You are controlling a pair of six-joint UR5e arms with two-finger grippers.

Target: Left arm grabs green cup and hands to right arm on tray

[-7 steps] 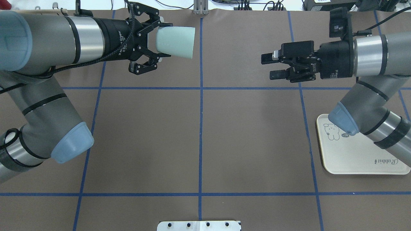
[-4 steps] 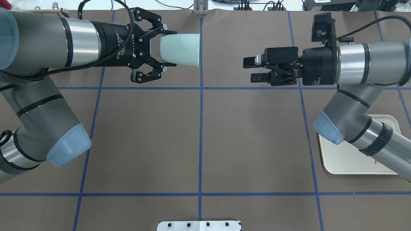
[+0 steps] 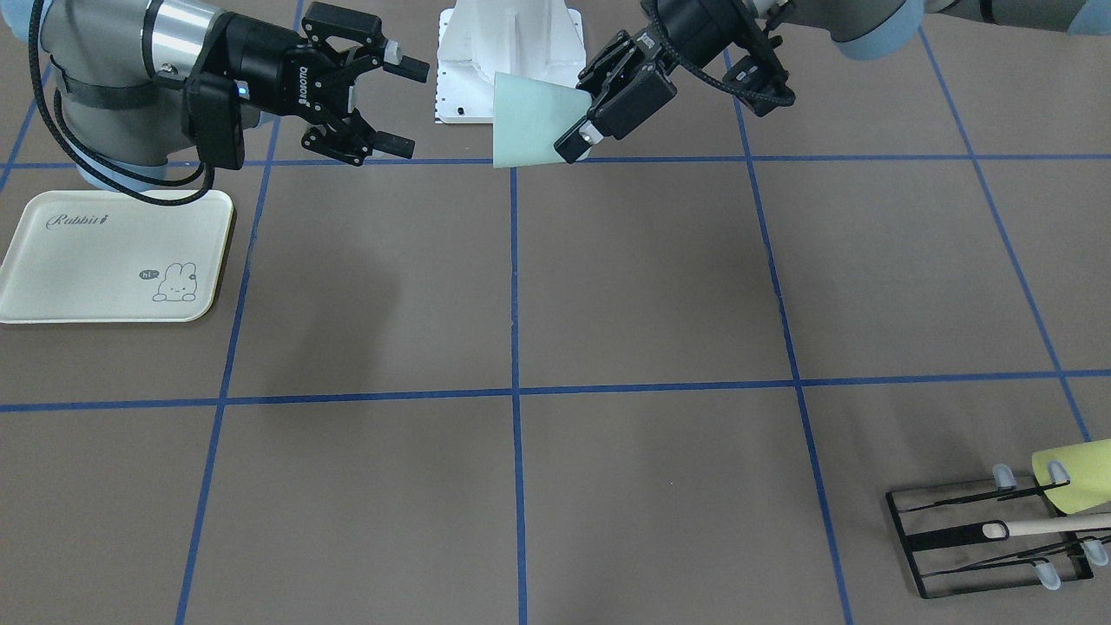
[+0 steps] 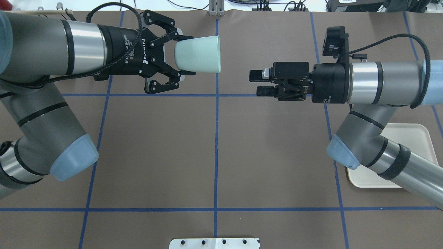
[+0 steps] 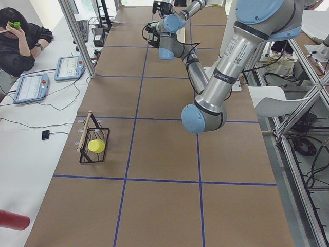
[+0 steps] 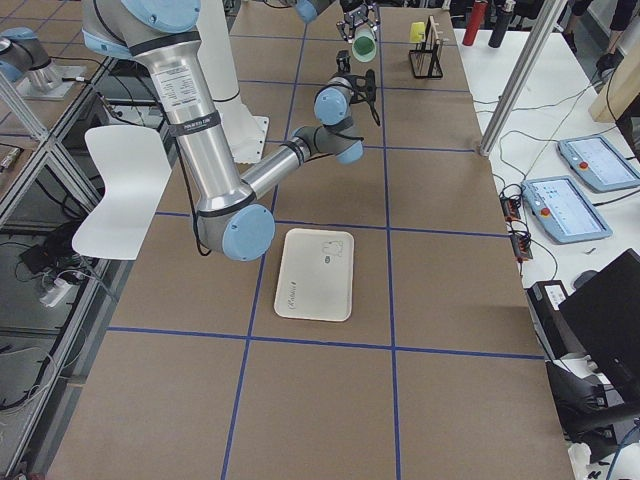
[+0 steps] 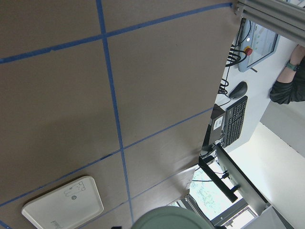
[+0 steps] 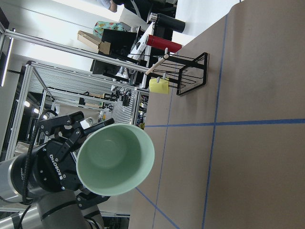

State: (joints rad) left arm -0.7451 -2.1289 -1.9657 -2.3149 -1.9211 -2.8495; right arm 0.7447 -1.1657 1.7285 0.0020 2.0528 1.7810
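My left gripper (image 4: 187,54) is shut on the base of the pale green cup (image 4: 199,54) and holds it on its side above the table's far centre, mouth toward the right arm. The cup also shows in the front view (image 3: 529,121) and, mouth on, in the right wrist view (image 8: 116,160). My right gripper (image 4: 258,83) is open and empty. It points at the cup from the right, a short gap away and slightly nearer me. The cream tray (image 4: 412,135) lies on the table's right, partly under the right arm, and shows whole in the front view (image 3: 87,260).
A black wire rack (image 3: 989,538) holding a yellow-green cup (image 3: 1076,473) and a wooden stick stands at the far left corner of the table. The white base plate (image 4: 214,243) is at the near edge. Blue tape lines grid the brown tabletop.
The left gripper has carried the cup rightward toward the centre line. The right gripper has moved left toward it, so the gap between them has narrowed. The right arm now covers more of the tray.
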